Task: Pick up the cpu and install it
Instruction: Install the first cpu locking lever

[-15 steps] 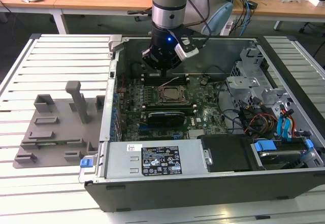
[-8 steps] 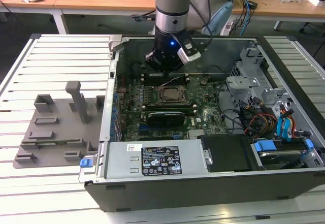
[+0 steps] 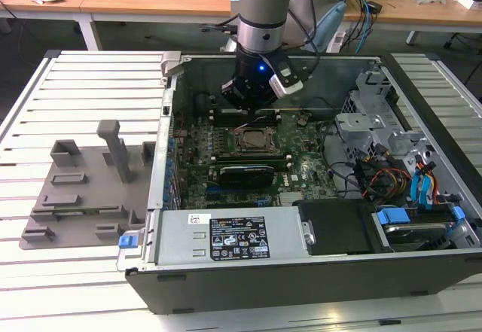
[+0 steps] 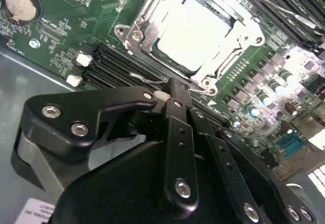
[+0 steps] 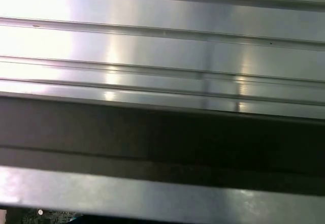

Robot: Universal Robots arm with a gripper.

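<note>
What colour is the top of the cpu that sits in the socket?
Pale silver-grey, washed almost white by glare; the cpu shows best in the second wrist view.

Reaching straight down from above, arm (image 3: 262,8) standing near vertical, wrist glowing blue on one side. Holding the gripper (image 4: 175,94) low, black fingers (image 4: 179,132) pressing together at the tips, nothing showing between them.

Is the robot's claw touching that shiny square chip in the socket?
Apart. In the second wrist view the gripper sits beside the socket frame, with frame between its tips and the cpu lying in the socket.
</note>
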